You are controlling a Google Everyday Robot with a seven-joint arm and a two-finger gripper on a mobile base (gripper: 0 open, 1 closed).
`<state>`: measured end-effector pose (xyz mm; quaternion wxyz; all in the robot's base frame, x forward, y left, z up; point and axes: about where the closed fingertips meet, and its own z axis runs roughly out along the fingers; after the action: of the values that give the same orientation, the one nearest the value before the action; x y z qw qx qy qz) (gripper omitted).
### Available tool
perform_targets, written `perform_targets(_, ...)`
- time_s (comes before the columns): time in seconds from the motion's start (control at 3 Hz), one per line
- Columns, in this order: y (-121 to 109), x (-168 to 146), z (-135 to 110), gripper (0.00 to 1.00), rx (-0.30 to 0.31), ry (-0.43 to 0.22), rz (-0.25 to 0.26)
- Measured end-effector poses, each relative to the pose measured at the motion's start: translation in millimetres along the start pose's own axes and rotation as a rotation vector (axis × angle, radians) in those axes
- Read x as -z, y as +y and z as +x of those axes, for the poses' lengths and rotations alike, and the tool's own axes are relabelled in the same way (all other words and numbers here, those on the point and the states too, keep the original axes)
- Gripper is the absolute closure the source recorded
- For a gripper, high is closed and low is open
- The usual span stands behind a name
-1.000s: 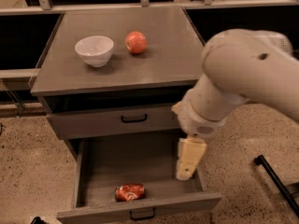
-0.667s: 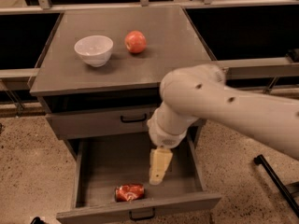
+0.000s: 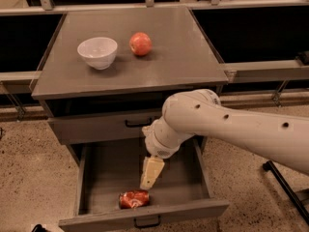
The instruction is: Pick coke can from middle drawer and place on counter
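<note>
The gripper hangs high above the coke can, which lies sideways in the open middle drawer; whether it is open or closed cannot be told.

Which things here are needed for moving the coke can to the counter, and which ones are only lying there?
For the job: coke can, lying in the open middle drawer; counter; gripper, over the drawer, still high above the can.
Lying about: white bowl and red apple, both on the counter; the closed upper drawer.
</note>
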<state>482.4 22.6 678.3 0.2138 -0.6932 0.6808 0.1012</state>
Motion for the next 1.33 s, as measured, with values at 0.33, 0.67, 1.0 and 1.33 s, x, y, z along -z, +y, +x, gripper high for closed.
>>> perform_targets(0.33, -18.9, -40.3, 28.8, 0.0, -0.01, 0.021, -0.036)
perform_targets(0.67, -32.0, -85.8, 58.2, 0.0, 0.004, 0.031, -0.055)
perform_targets(1.0, -27.9, -131.5, 83.4, 0.18, 0.034, -0.002, -0.079)
perform_targets(1.33, -16.5, -174.9, 91.1, 0.27, 0.092, -0.041, -0.104)
